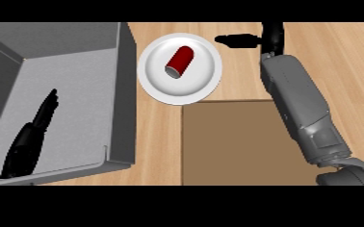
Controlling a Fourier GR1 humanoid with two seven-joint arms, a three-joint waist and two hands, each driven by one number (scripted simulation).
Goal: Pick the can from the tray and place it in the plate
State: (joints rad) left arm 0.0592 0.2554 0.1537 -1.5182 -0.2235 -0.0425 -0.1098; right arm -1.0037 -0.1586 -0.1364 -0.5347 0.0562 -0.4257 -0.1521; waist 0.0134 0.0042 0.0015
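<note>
The red can (179,61) lay on its side in the white plate (158,84), the placing apparently done. My right hand (238,40) hung just beside the rim, fingers slack, holding nothing, forearm stretched forward; next, I judged, I need only draw clear. My left hand (44,107) rested straight-fingered over the grey tray (125,101).

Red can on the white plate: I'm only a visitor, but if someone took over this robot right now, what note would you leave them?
Left hand: open, fingers straight, empty, resting over the grey walled tray at the view's left.
Right hand: open, empty, just right of the round white plate, not touching it.
Red cylindrical can: lying on its side in the plate.
Done: the can is in the plate.
Left: probably only pulling the right arm back.
</note>
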